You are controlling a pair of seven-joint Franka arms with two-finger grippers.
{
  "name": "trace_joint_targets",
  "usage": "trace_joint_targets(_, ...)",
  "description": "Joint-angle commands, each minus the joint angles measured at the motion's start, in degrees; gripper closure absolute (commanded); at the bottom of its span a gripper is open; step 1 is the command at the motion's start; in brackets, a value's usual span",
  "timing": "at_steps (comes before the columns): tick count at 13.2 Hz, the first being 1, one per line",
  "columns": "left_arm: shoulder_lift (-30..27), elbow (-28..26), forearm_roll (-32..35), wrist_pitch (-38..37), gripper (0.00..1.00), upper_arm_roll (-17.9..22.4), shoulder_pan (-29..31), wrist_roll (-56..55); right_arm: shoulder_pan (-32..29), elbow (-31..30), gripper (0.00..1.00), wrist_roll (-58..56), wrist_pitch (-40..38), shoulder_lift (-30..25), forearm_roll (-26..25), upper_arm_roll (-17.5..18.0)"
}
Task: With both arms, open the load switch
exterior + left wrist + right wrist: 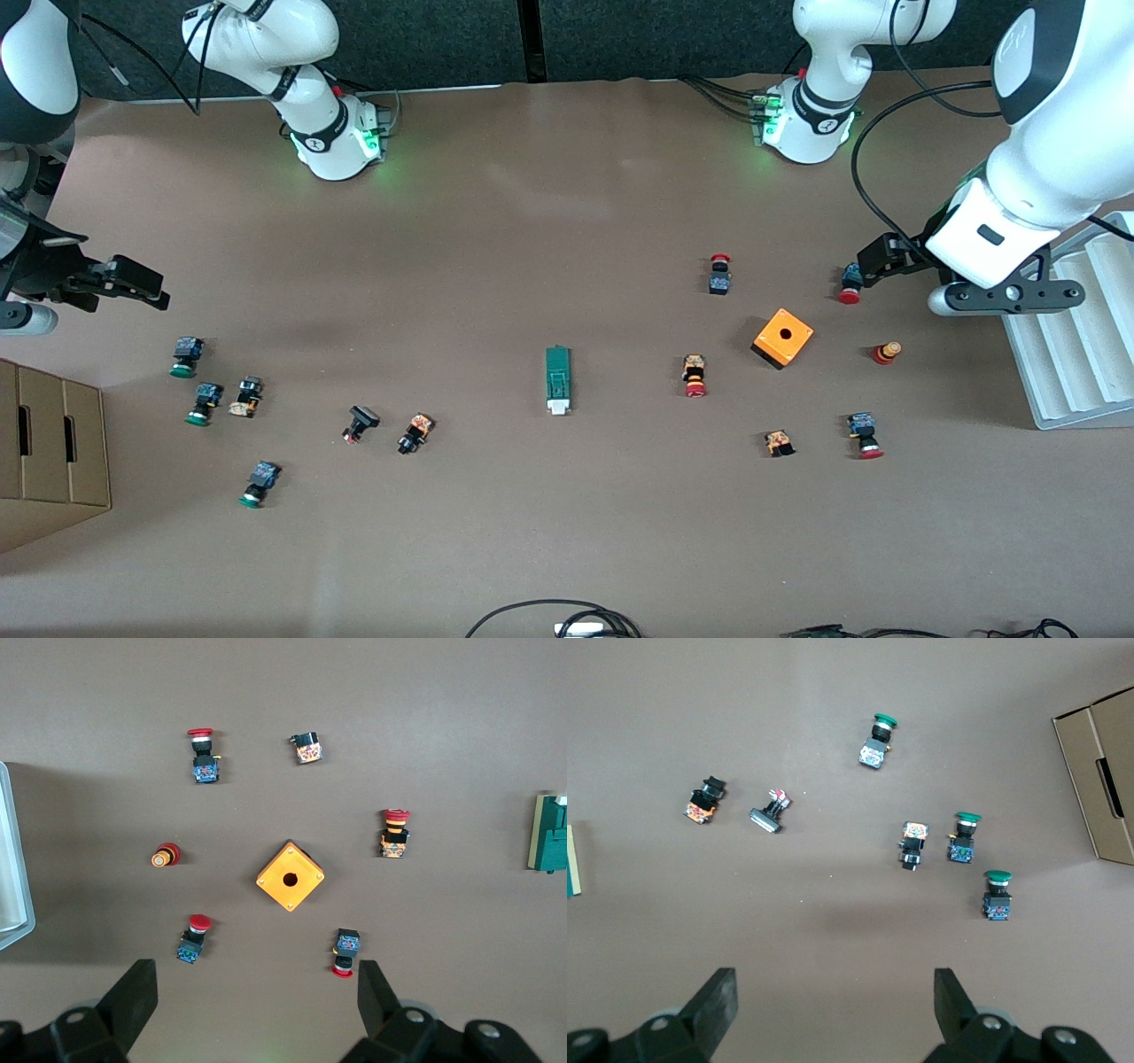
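The load switch (558, 379) is a narrow dark-green block with a white end piece, lying flat mid-table with the white end toward the front camera. Only its edge shows in the left wrist view (551, 833) and the right wrist view (571, 859). My left gripper (873, 264) (257, 992) hangs open and holds nothing, over the table toward the left arm's end, beside a red-capped push button (850, 285). My right gripper (142, 283) (833, 997) hangs open and holds nothing, over bare table toward the right arm's end. Both are far from the switch.
An orange cube with a hole (783, 338) and several red-capped push buttons (695, 376) lie toward the left arm's end. Green-capped buttons (186, 356) lie toward the right arm's end. A cardboard box (53, 452) and a white ribbed tray (1076, 346) stand at the table's ends.
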Motion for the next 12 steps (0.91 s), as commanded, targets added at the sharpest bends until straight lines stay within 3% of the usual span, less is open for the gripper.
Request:
trace_joint_targets(1,0.27,1.25,-0.15,-1.00,0.00,0.54,-0.42,0.61,-0.42,0.46,0.00,-0.13,0.38,0.11,-0.37,0.20)
trace_joint_targets(9,1.32,1.60,-0.06,-0.21,0.00,0.62,0.19,0.52,-0.42,0.46,0.00,-0.13,0.38,0.11,-0.37,0.20)
trace_joint_targets(12,1.67,2.21,-0.15,-0.21,0.00,-1.22,4.76,0.61,-0.42,0.46,0.00,-0.13,0.30,0.11,-0.37,0.20)
